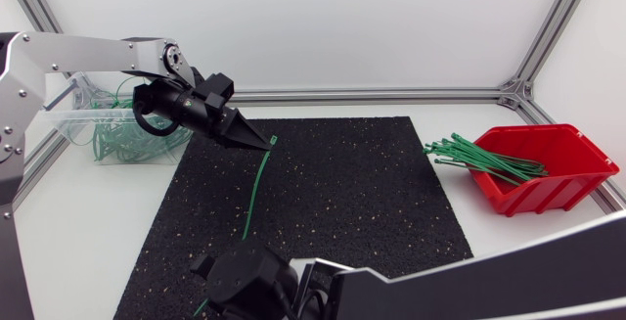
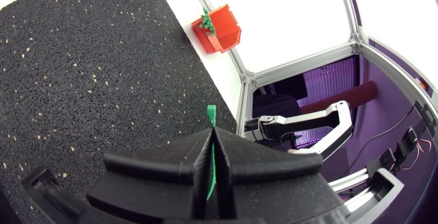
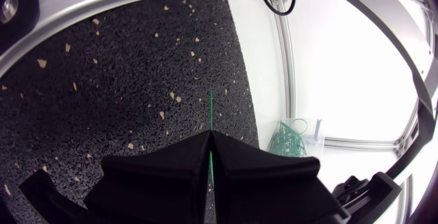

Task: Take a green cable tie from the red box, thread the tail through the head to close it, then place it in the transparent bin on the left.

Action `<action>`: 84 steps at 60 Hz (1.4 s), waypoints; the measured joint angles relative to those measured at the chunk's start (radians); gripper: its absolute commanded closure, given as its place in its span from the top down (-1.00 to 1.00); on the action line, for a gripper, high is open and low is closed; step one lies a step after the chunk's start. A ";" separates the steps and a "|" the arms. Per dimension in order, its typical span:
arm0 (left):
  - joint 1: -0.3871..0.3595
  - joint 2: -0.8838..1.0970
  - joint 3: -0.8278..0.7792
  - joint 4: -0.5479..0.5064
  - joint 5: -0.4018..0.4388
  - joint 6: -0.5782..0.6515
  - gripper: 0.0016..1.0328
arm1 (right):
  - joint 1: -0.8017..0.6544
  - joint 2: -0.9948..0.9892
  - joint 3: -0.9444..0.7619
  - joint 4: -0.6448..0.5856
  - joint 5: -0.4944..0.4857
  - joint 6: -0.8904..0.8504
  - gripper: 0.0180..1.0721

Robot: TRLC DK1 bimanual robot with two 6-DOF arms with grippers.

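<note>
A green cable tie (image 1: 256, 188) stretches over the black mat (image 1: 352, 193) between my two grippers. My left gripper (image 1: 256, 141) is shut on its head end, and the small square head (image 2: 211, 112) pokes out past the fingertips in the left wrist view. At the mat's near edge my right gripper (image 1: 233, 256) is shut on the tail end; in the right wrist view the thin strip (image 3: 211, 111) runs ahead from between the closed fingers (image 3: 178, 162). The red box (image 1: 543, 168) at the right holds several green ties (image 1: 484, 159). The transparent bin (image 1: 73, 129) stands at the far left.
The transparent bin contains a tangle of closed green ties (image 1: 122, 139). Some ties stick out over the red box's left rim onto the white table (image 1: 98, 232). An aluminium frame rail (image 1: 391, 94) borders the table's far side.
</note>
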 measured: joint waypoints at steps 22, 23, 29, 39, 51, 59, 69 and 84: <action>0.001 -0.148 -0.110 0.001 0.021 0.010 -0.94 | -0.139 -0.155 0.187 -0.417 -0.236 0.422 -0.89; 0.001 -0.156 -0.116 0.003 0.022 0.010 -0.94 | -0.148 -0.158 0.189 -0.430 -0.249 0.438 -0.89; 0.002 -0.214 -0.156 0.004 0.048 0.010 -0.94 | -0.195 -0.181 0.192 -0.521 -0.312 0.541 -0.89; 0.002 -0.348 -0.268 0.023 0.085 0.009 -0.94 | -0.247 -0.299 0.197 -0.668 -0.417 0.683 -0.89; 0.002 -0.475 -0.395 0.077 0.136 0.009 -0.94 | -0.314 -0.383 0.282 -0.861 -0.555 0.822 -0.89; 0.002 -0.507 -0.456 0.120 0.156 0.009 -0.94 | -0.349 -0.390 0.336 -0.965 -0.597 0.897 -0.89; 0.002 -0.547 -0.494 0.187 0.163 0.009 -0.94 | -0.367 -0.405 0.351 -1.054 -0.620 0.949 -0.90; 0.035 -0.556 -0.542 0.324 0.175 0.009 -0.94 | -0.382 -0.405 0.398 -1.160 -0.629 1.071 -0.90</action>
